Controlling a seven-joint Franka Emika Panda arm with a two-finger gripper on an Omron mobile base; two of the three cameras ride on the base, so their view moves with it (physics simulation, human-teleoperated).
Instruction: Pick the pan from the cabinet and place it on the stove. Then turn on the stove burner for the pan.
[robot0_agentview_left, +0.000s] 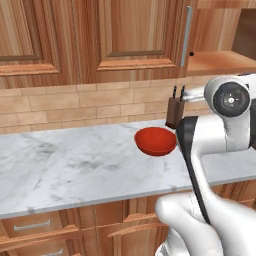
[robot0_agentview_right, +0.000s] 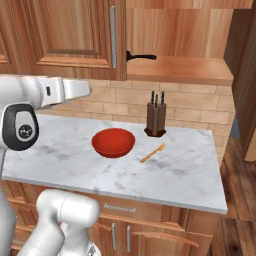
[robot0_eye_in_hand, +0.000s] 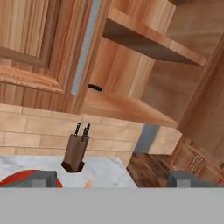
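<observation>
- Sitting deep in the open cabinet (robot0_agentview_right: 180, 70), the pan (robot0_agentview_right: 141, 56) shows as a black handle poking out from behind the door edge; its round body is hidden by the door.
- In the hand view the pan handle (robot0_eye_in_hand: 94, 87) lies on the lower shelf — just past the door's silver bar handle (robot0_eye_in_hand: 83, 52).
- The gripper (robot0_eye_in_hand: 113, 178) has its two fingertips (robot0_eye_in_hand: 41, 178) set wide apart with nothing between them; it points up at the open shelves, well short of the pan.
- On the marble counter (robot0_agentview_right: 60, 155) a red bowl (robot0_agentview_right: 113, 142) stands near a knife block (robot0_agentview_right: 155, 120) set against the brick wall.
- A small orange utensil (robot0_agentview_right: 152, 153) lies right of the bowl, in front of the block, nearer the counter's front — its exact kind is hard to tell.
</observation>
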